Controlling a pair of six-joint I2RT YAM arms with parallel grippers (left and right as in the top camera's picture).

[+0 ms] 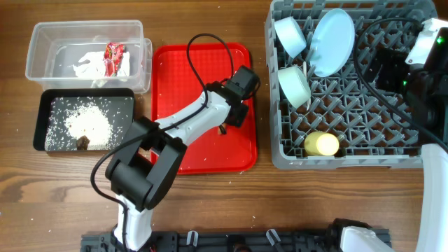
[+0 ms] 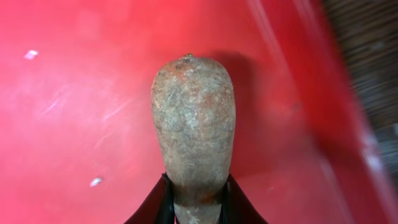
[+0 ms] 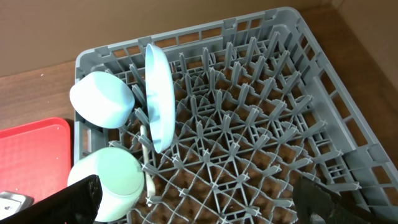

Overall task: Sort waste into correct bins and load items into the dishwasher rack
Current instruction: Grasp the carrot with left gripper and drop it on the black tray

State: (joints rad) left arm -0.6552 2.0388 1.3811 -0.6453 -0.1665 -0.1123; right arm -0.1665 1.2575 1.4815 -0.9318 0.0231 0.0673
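My left gripper (image 1: pixel 229 124) is shut on a brown stick-shaped food piece (image 2: pixel 193 124) just above the red serving tray (image 2: pixel 74 124). My right gripper (image 3: pixel 199 205) is open and empty above the grey dishwasher rack (image 1: pixel 350 158). The rack holds a pale blue plate (image 1: pixel 332 42), two blue-green bowls (image 1: pixel 289 35) (image 1: pixel 295 85), a yellow cup (image 1: pixel 322 144) and a white spoon (image 3: pixel 144 143). The clear tub (image 1: pixel 42 42) holds a red wrapper (image 1: pixel 114 57) and white paper (image 1: pixel 87 63). The black tray (image 1: pixel 42 105) holds rice crumbs (image 1: pixel 87 124) and a dark lump (image 1: pixel 82 143).
The red serving tray (image 1: pixel 168 70) lies between the bins and the rack, with a few white crumbs on it. The right arm (image 1: pixel 427 77) hangs over the rack's right side. The right half of the rack (image 3: pixel 280 124) has bare pegs.
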